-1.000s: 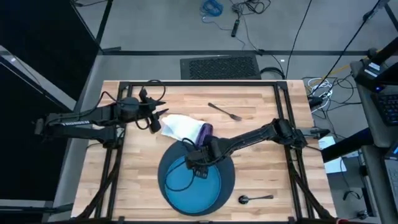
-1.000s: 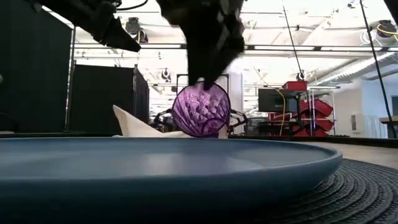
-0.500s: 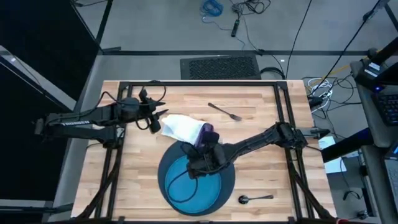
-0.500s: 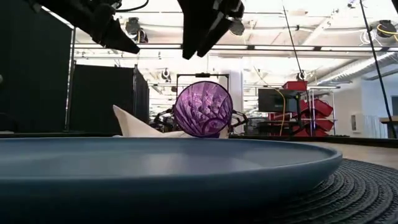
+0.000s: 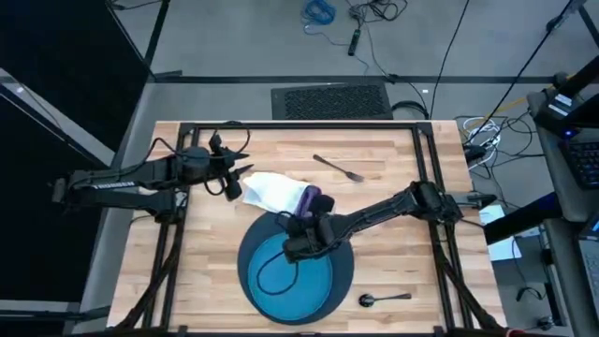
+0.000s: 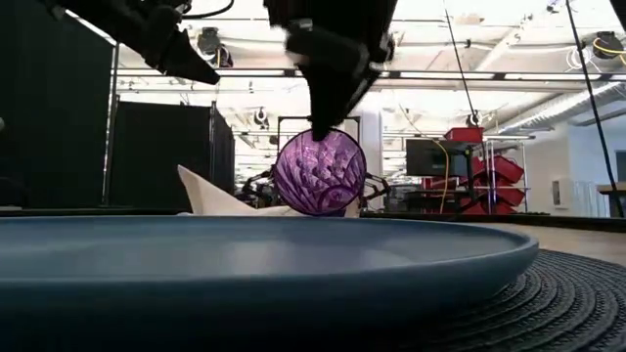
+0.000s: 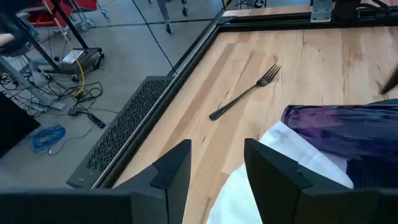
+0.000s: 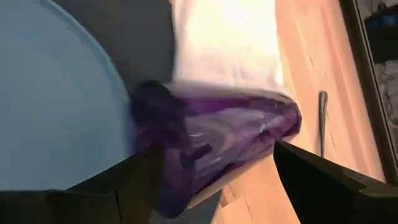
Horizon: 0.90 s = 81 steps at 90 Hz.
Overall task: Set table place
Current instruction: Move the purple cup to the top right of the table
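Because the purple cup (image 5: 310, 198) lies tipped on the white napkin (image 5: 271, 193), the right end effector (image 5: 304, 234) hovers spread beside it; the left end effector (image 7: 214, 171) waits released.

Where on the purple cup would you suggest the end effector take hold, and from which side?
Probably across the body of the purple cup, coming from above. It lies on its side against the white napkin, so its rounded wall faces up; the open right end effector already frames it.
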Tool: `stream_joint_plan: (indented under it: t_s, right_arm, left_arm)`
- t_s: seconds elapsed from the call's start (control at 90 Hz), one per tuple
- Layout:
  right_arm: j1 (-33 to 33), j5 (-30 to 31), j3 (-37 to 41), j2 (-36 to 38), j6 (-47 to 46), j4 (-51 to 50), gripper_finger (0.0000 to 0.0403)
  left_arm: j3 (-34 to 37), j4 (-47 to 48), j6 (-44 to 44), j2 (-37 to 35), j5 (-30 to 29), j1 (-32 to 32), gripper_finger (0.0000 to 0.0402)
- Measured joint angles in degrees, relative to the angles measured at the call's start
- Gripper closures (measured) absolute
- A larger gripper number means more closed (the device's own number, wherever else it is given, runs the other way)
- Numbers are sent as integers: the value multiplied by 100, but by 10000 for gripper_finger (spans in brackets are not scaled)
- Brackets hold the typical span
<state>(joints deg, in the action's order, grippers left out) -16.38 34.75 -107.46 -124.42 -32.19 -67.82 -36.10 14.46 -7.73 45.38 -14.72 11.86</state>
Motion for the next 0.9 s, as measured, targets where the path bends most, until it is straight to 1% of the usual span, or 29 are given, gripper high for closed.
stream_joint_plan:
  t_s: [0.078, 0.144, 0.211, 0.256, 0.289, 0.311, 0.333, 0.4, 0.467, 0.567, 0.589, 0.622, 0.667, 0.7, 0.767, 0.844, 0.9]
  right_arm:
    - [104, 148, 180, -2, -108, 18, 130]
    - [205, 209, 247, -1, -122, -18, 168]
    - [289, 234, 265, -2, -63, -60, 237]
    - [336, 276, 244, -2, 104, -93, 299]
    - [356, 513, 185, -1, 280, -216, 346]
    - [368, 612, 127, 5, 393, -275, 365]
    - [380, 662, 42, 13, 451, -315, 376]
    - [433, 604, -274, 8, 458, -582, 392]
    - [481, 427, -709, -9, 479, -1176, 400]
    - [503, 528, -1636, 26, 480, -2196, 401]
    - [534, 543, -1838, 43, 519, -2312, 401]
    - [606, 510, -2021, 142, 790, -2210, 402]
    - [697, 365, -2085, 384, 1236, -2077, 402]
    - [801, 387, -2165, 522, 1488, -2152, 402]
    - [1106, 500, -2179, 960, 1491, -2224, 402]
    - [1627, 182, -1997, 1660, 1672, -2210, 402]
    - [2074, 200, -1978, 2107, 1653, -2249, 402]
  left_arm:
    - [0, 0, 0, -2, 0, 0, 267]
    - [0, -1, 0, -2, 0, 0, 267]
    - [0, 0, 0, 0, -2, 0, 267]
    - [0, -2, 0, -2, -1, 0, 267]
    - [0, -1, 0, 0, 0, 0, 267]
    - [0, 0, 0, -2, 0, 0, 267]
    - [0, -1, 0, 1, -2, 0, 267]
    - [0, -4, -4, -2, -1, 0, 267]
    - [0, -4, -4, 0, -2, 0, 267]
    - [0, -5, -7, -2, -2, 0, 267]
    - [0, -1, -7, 0, -2, 0, 267]
    - [0, -2, -8, -1, -2, 0, 267]
    - [0, -6, -9, 1, -2, 0, 267]
    - [0, 6, -9, -2, 0, 0, 267]
    - [-2, 16, -5, -2, -2, 0, 267]
    - [-2, 64, -4, 0, 11, -8, 267]
    - [-2, 148, 21, -2, 28, 0, 267]
